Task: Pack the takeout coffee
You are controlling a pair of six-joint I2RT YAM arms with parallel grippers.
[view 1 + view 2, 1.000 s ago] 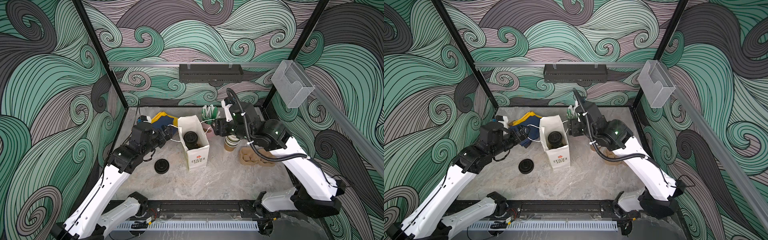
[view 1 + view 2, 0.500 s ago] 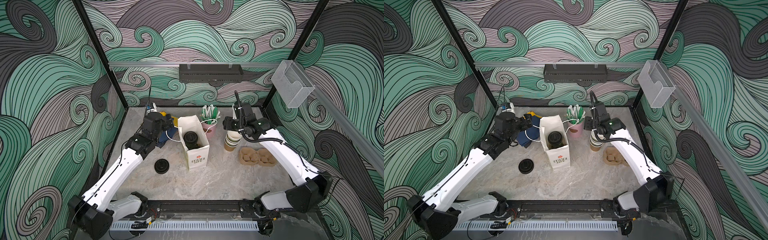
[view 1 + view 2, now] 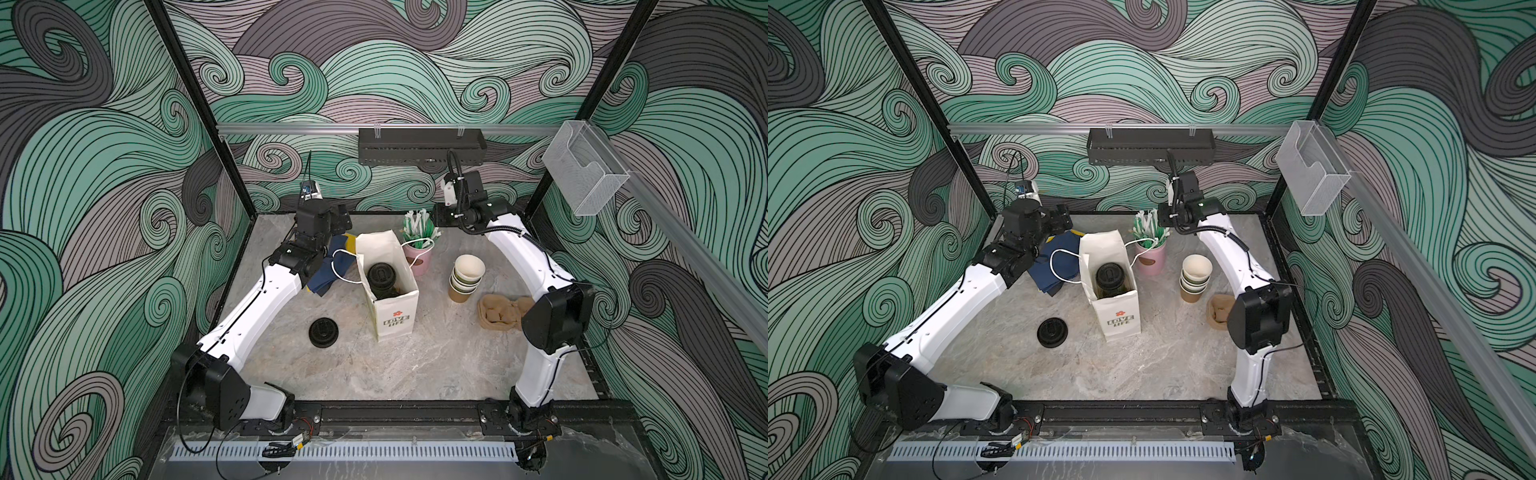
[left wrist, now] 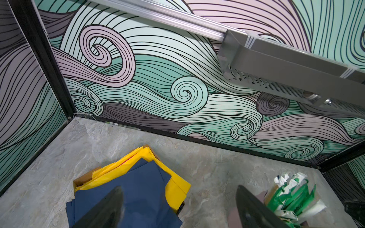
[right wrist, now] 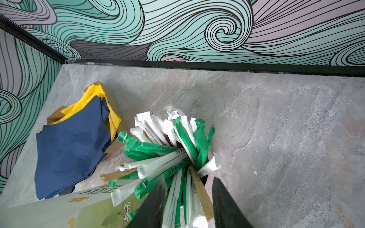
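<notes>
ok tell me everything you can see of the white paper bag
The white paper bag stands upright and open-topped near the middle of the marble table. It is tall and narrow, printed LOVE LIFE under a small red flower on its front. One olive-green cup with a black lid sits inside. Its white cord handles hang out, one looping over the navy napkins, one toward the pink cup.

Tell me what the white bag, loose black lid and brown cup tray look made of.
The white bag: matte paper, with creased folds and a printed logo. The loose black lid: likely plastic, with a faint sheen and moulded rings. The brown cup tray: probably moulded pulp, with a dull, rough look and rounded wells.
</notes>
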